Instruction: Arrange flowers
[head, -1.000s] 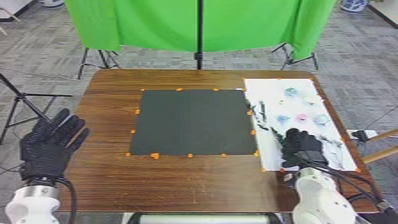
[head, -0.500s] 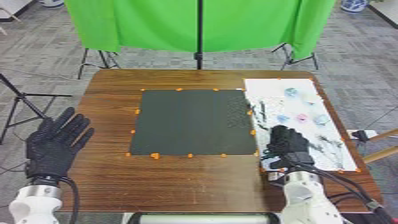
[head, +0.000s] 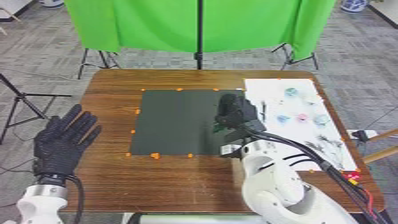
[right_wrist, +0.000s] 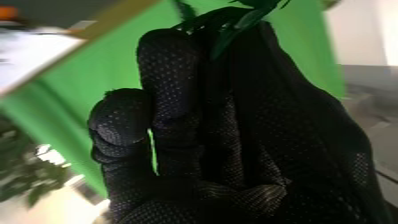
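Over the right part of the dark mat (head: 178, 122) is my right hand (head: 236, 111), its fingers closed on a green sprig (head: 218, 128). In the right wrist view, leaves of the sprig (right_wrist: 238, 31) stick out at the fingertips of the right hand (right_wrist: 213, 115); the glove hides its stem. My left hand (head: 64, 145) is open beside the mat, at the table's left edge. On the white sheet (head: 266, 87) lie a pink flower (head: 302, 117), several bluish flowers (head: 291, 92) and dark leafy sprigs (head: 330, 146).
Orange tape marks (head: 155, 156) edge the mat and the sheet. Bare brown table (head: 160, 185) lies nearer the robot. A green cloth (head: 147, 25) hangs behind the table, with stands around it.
My right hand has moved left from the white sheet to the dark mat, carrying the sprig. The left hand has shifted slightly to the right.
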